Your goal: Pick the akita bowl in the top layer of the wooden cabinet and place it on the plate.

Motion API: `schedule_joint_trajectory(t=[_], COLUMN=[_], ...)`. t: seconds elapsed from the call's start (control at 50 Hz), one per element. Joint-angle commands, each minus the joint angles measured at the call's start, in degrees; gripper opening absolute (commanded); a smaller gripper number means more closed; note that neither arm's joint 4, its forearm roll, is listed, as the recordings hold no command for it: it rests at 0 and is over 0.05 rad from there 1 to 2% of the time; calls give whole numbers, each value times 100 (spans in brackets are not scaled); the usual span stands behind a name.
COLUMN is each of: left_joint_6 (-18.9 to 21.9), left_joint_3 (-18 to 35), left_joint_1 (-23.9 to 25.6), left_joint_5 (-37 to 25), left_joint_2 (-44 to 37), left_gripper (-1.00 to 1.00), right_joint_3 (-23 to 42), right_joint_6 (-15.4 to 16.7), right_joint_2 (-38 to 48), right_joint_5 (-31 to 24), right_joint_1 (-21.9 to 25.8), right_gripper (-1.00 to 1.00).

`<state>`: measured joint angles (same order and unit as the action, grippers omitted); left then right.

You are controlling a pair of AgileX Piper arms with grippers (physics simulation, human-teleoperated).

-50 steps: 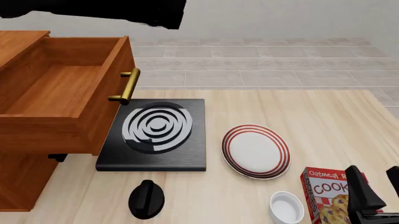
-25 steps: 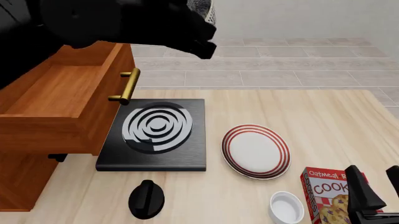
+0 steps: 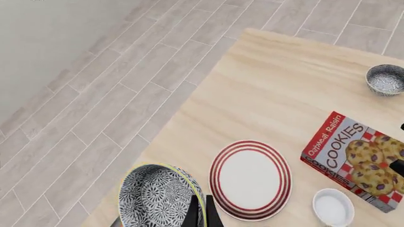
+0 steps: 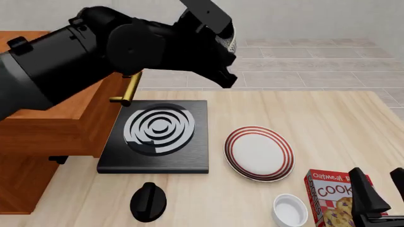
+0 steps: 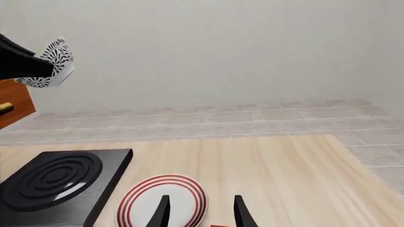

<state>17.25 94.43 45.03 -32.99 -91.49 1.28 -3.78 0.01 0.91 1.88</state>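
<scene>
The akita bowl, black-and-white patterned, hangs tilted in the air with my left gripper shut on its rim. In the front view only a sliver of the akita bowl shows past the left gripper, high over the table's far edge, behind the plate. The plate, white with red rings, lies bare on the table. The top layer of the wooden cabinet stands pulled out, its inside hidden by the left arm. My right gripper is open, low at the near right.
A black square stove lies between cabinet and plate, with a black knob in front of it. A plain white small bowl and a cookie box sit near the right gripper. A grey speckled bowl rests beyond the box.
The left arm has swung down and to the right with the bowl, from above the open drawer towards the plate's side. It now covers the drawer. The right arm has not moved.
</scene>
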Motion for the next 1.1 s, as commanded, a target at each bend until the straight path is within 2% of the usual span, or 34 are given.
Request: schedule_joint_trajectory(t=[0.02,0.56,1.1], left_joint_6=[247,950,1123], left_joint_3=[-111,-48,183], left_joint_1=[81,281,429], left_joint_5=[196,409,571], left_joint_2=[-178,-883,-1731], left_gripper=[-100,-100,-100], right_joint_3=[4,39,28], right_joint_6=[-34,-97,-188], right_joint_2=[0,1,1], right_joint_5=[1,8,1], right_joint_1=[9,-5,-31], right_gripper=[100,100,100])
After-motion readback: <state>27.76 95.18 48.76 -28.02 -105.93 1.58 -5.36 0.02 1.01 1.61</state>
